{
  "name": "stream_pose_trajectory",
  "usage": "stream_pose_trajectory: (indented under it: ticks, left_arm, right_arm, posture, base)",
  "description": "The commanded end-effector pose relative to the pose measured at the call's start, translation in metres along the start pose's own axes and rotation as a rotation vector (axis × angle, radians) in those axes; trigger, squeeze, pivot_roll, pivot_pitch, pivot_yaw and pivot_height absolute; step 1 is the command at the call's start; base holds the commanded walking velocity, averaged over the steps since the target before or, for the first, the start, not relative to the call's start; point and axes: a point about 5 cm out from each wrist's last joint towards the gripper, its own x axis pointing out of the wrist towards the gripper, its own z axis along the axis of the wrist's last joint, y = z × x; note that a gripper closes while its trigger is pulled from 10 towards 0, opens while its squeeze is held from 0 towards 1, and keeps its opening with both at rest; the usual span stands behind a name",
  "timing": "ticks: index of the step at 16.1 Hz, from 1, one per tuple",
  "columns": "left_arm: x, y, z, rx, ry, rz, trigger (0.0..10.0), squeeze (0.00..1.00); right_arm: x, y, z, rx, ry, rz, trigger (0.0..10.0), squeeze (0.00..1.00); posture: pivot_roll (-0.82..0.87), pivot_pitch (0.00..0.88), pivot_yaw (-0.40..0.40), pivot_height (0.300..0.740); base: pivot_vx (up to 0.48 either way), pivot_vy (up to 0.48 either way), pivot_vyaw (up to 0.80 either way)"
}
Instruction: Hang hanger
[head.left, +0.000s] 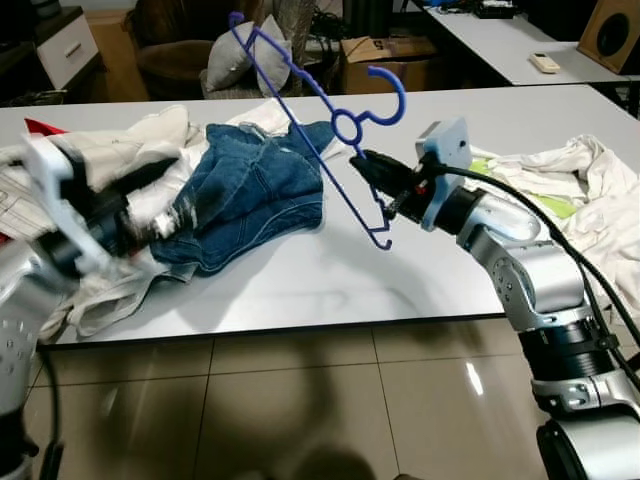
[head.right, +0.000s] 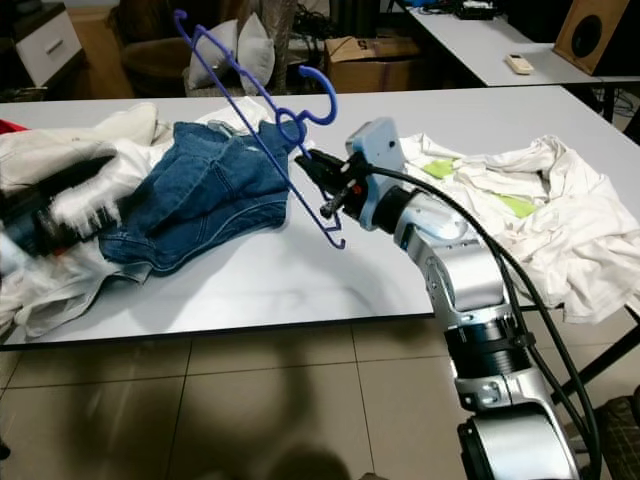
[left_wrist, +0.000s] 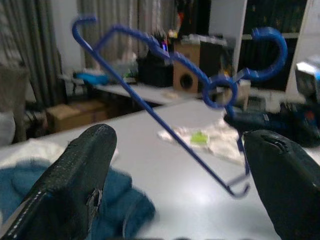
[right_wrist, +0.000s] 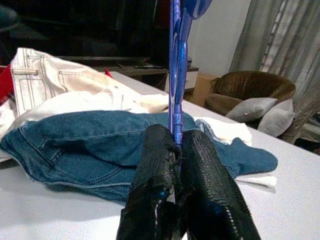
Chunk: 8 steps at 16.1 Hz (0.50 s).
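We see the right tool (head.left: 372, 166) clamped on the blue hanger (head.left: 300, 110), held tilted above the bench (head.left: 330, 280) beside jeans (head.left: 250, 190). The blurred left tool (left_wrist: 175, 185) seems open, empty.

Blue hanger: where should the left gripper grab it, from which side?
Probably the long straight bar of the blue hanger, approached from the robot's left. The right gripper pinches it near the ring, holding it above the table; the open left gripper already faces that bar.

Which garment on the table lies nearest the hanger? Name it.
The blue denim garment, lying just beside the blue hanger that the right gripper holds up. The white clothes at the robot's right lie farther off.
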Motion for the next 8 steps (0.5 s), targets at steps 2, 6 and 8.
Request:
stream_pose_trajectory:
  ticks: [2, 6, 8]
  left_arm:
    - [0.017, 0.003, 0.002, 0.131, 0.035, 0.050, 10.0, 1.00]
    - [0.057, -0.010, 0.025, 0.455, 0.072, -0.097, 10.0, 0.00]
    - [0.081, -0.024, 0.051, 0.519, 0.022, -0.259, 10.0, 0.00]
  right_arm:
    - [-0.005, 0.000, 0.007, -0.059, -0.007, 0.036, 10.0, 0.00]
    - [-0.021, 0.005, 0.010, -0.230, 0.101, 0.249, 10.0, 0.00]
    - [-0.028, -0.001, 0.018, -0.330, 0.141, 0.330, 10.0, 0.00]
  posture:
    - [-0.03, 0.000, 0.046, 0.740]
    - [-0.04, 0.000, 0.057, 0.740]
    - [-0.04, 0.000, 0.058, 0.740]
  base:
    - [0.000, 0.000, 0.00]
    - [0.000, 0.000, 0.00]
    - [0.000, 0.000, 0.00]
